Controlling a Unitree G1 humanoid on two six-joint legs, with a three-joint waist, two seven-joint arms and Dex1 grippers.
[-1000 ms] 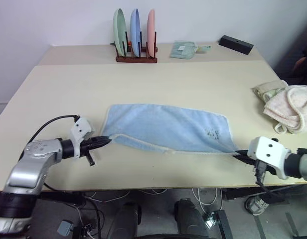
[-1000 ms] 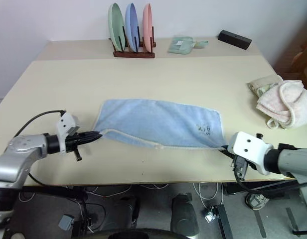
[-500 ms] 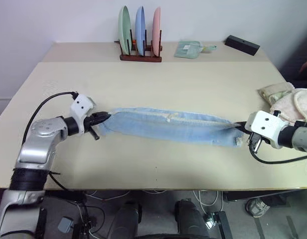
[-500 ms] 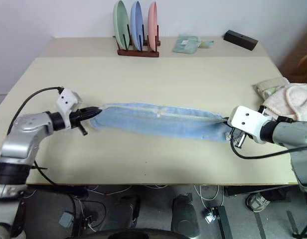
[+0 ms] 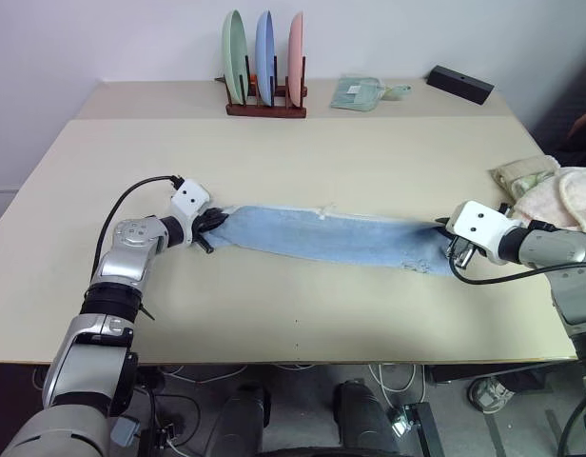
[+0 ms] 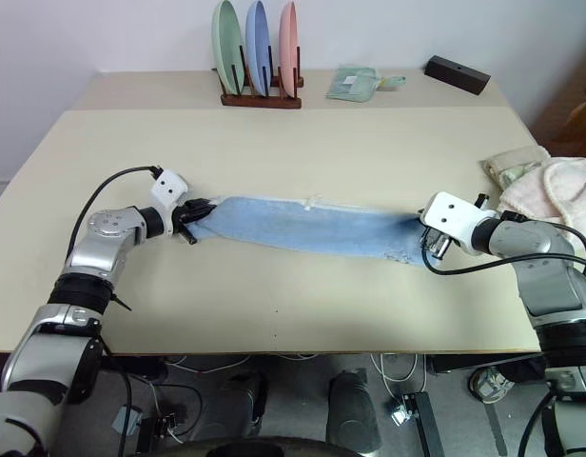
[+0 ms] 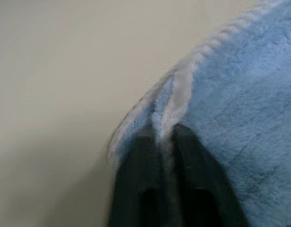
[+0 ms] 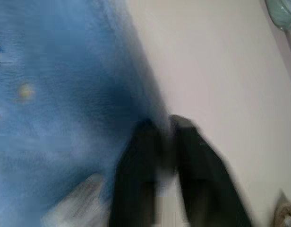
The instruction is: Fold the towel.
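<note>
- Light blue rectangular terry towel (image 5: 322,235): folded lengthwise into a long narrow band, lying flat near the middle of the beige table (image 5: 302,162), stretched crosswise between the two grippers; whitish edge trim runs along its far side.
- Left gripper (image 5: 215,221): at the towel's left end. In the left wrist view its two black fingers (image 7: 136,189) stand close together with the whitish trim pinched in the narrow slit between them; it is gripping the towel's corner.
- Right gripper (image 6: 424,227): at the towel's right end, touching the cloth. In the right wrist view the fingers (image 8: 136,175) show a small gap at the towel's edge; whether cloth is clamped there cannot be told.
- Wooden rack with three upright plates, green, blue and pink (image 5: 264,74): at the table's far edge, well apart from the towel.
- Small mint-green plastic dustpan (image 5: 358,93): beside the rack, on its right.
- Black rectangular box (image 5: 455,84): far right corner.
- Pile of cream and pale pink towels (image 5: 552,195): at the table's right edge, near the right arm.
</note>
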